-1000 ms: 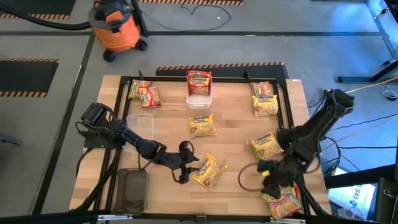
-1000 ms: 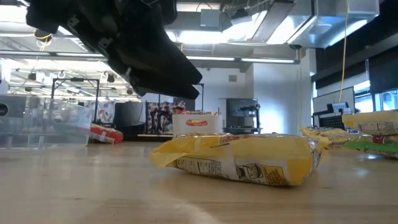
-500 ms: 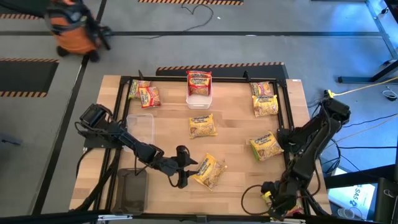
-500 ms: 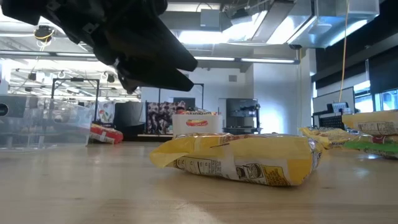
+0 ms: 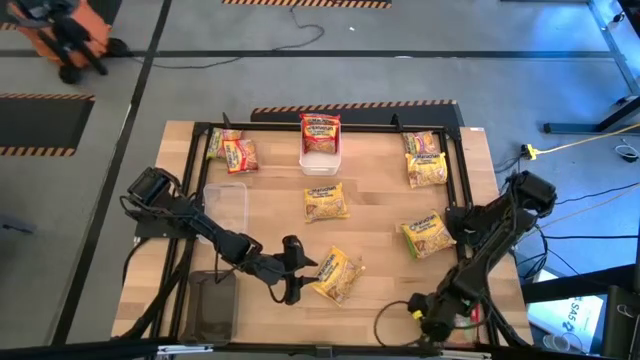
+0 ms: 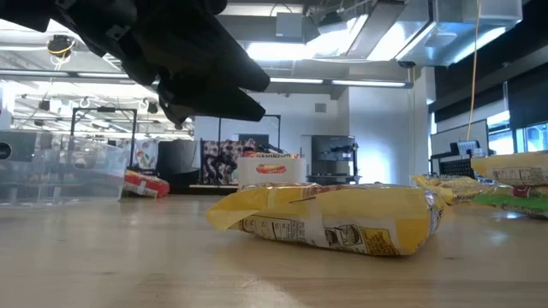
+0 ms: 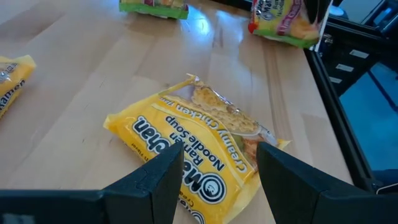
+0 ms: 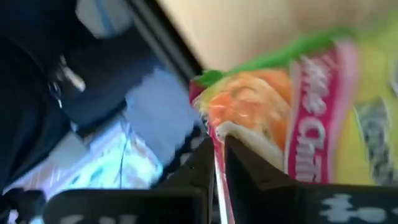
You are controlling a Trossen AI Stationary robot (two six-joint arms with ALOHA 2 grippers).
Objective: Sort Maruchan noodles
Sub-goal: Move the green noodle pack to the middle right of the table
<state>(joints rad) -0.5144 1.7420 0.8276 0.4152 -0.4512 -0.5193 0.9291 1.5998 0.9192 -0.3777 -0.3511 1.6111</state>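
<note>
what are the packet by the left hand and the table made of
Packet: looks like thin glossy plastic film, judging by its crinkled surface, shiny highlights and printed yellow wrapper with a crimped end. Table: looks like pale wood or wood laminate, with visible plank seams and grain and a slight sheen in the left wrist view. Which of the two cannot be told.

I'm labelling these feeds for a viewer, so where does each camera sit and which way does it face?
High: overhead, looking straight down; both dark arms show.
Low: at table-top height, looking level at the yellow crinkly plastic noodle packet; a dark arm hangs above.
Left wrist: looks past the open left gripper at that packet.
Right wrist: right gripper shut on a green-and-pink banded packet.
Shared: high, low and left wrist views all show the yellow packet.
</note>
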